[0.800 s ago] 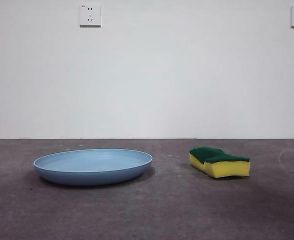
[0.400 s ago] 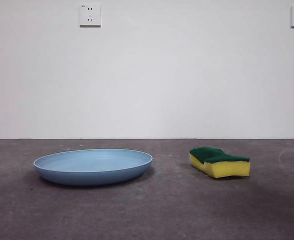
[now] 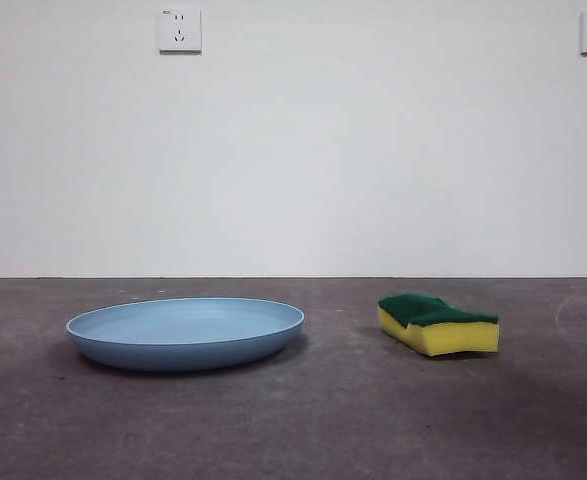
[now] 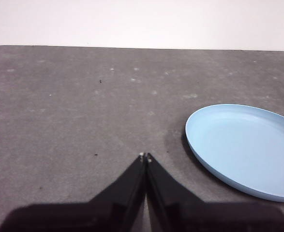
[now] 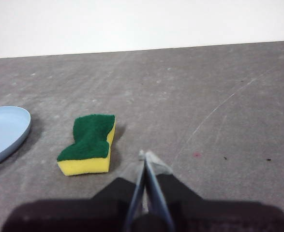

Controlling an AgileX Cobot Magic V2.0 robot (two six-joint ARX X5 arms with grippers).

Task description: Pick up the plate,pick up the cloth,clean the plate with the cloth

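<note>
The light-blue plate (image 3: pixel 186 333) lies flat on the dark grey table, left of centre in the front view. The cloth is a yellow sponge with a green scouring top (image 3: pixel 438 324), lying to the plate's right. No arm shows in the front view. In the left wrist view my left gripper (image 4: pixel 144 156) is shut and empty, above the table, apart from the plate (image 4: pixel 246 150). In the right wrist view my right gripper (image 5: pixel 145 155) is shut and empty, a short way from the sponge (image 5: pixel 89 143); the plate's edge (image 5: pixel 6 130) shows to the left of the sponge.
The dark grey table (image 3: pixel 353 420) runs back to a white wall with two sockets (image 3: pixel 180 30). Faint scratches mark the table near the right gripper (image 5: pixel 219 111).
</note>
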